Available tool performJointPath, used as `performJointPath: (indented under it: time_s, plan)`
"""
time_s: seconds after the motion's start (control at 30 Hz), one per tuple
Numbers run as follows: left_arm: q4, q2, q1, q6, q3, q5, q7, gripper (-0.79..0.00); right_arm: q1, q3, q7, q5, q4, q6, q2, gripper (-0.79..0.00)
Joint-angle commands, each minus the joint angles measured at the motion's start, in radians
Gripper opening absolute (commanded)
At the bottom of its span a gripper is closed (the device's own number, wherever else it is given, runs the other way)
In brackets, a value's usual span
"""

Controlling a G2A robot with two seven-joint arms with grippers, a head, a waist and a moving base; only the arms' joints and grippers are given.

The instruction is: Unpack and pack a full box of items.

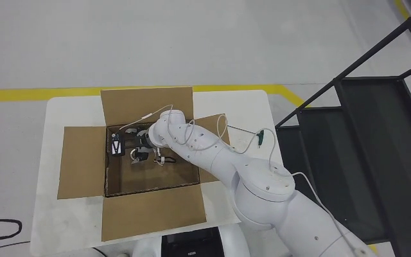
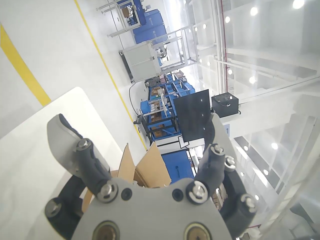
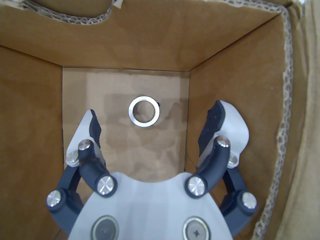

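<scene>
An open cardboard box [image 1: 83, 164] stands on the white table [image 1: 61, 109] with its flaps spread outward. My right arm reaches down into it, and my right gripper [image 1: 140, 154] hangs inside. In the right wrist view this gripper [image 3: 154, 113] is open above the box floor [image 3: 120, 148]. A silver metal ring [image 3: 144, 111] lies flat on that floor, between and below the fingers, untouched. My right wrist camera, black with a white mark [image 1: 116, 147], sits by the box's left wall. My left gripper [image 2: 136, 118] is open and holds nothing; it points away from the table toward the room.
The box walls [image 3: 30, 101] close in around my right gripper. Two flaps [image 2: 147, 163] and the table edge [image 2: 37, 138] show beside my left gripper. A black metal staircase [image 1: 359, 141] stands to the right of the table. A yellow line [image 1: 38, 94] runs along the floor behind.
</scene>
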Motion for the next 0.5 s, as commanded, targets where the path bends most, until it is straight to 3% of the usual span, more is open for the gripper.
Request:
performJointPath:
  time_s: [0.0,0.2,0.47]
  plan:
    - [0.0,0.0,0.0,0.0,0.0,0.0,0.0,0.0,0.0,0.0,0.0,0.0,0.0,0.0,0.0,0.0]
    - [0.0,0.0,0.0,0.0,0.0,0.0,0.0,0.0,-0.015,0.003,-0.011,-0.001,-0.016,0.006,0.003,0.0]
    - [0.0,0.0,0.0,0.0,0.0,0.0,0.0,0.0,-0.056,0.012,-0.009,-0.004,-0.039,-0.141,0.029,0.0]
